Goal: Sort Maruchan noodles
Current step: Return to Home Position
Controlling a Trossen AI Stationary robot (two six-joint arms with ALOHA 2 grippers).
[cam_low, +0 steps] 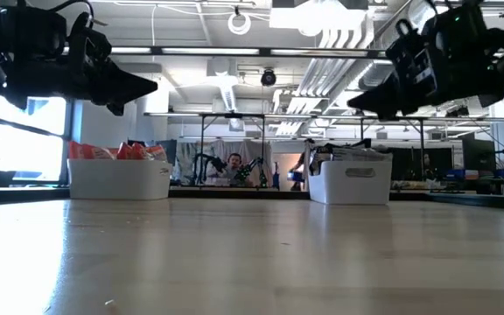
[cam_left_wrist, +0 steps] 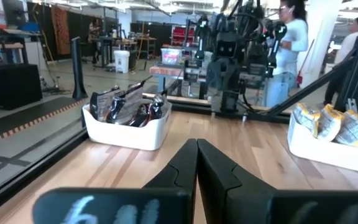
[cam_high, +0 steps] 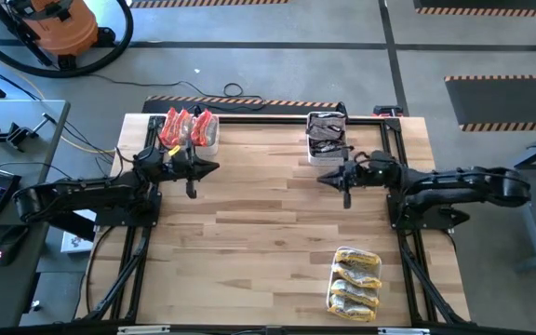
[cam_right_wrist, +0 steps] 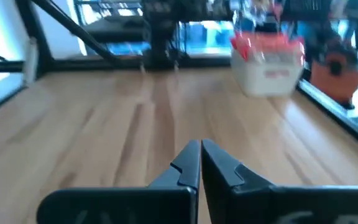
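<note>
1. The left gripper is hovering above the wooden table, and its two fingers are pressing together tip to tip.
2. The right gripper is hovering opposite it, well apart, and pointing back at it. Its fingers are likewise meeting along their length.
3. The red-orange Maruchan packets are standing on edge in the first white bin. This bin is sitting just beside the left gripper, on the side toward the table's far edge.
4. The dark brown-silver packets are lying in the second white bin, just beside the right gripper, also on the far-edge side.
5. The yellow-white packets are resting in the third white bin, well away from the right gripper and toward the near edge.
6. In the right wrist view, a white bin with red contents is showing ahead of the closed fingers. It is blurred, but it is probably the first white bin.
7. In the left wrist view, a person in a light shirt is standing in the room beyond the right arm.
</note>
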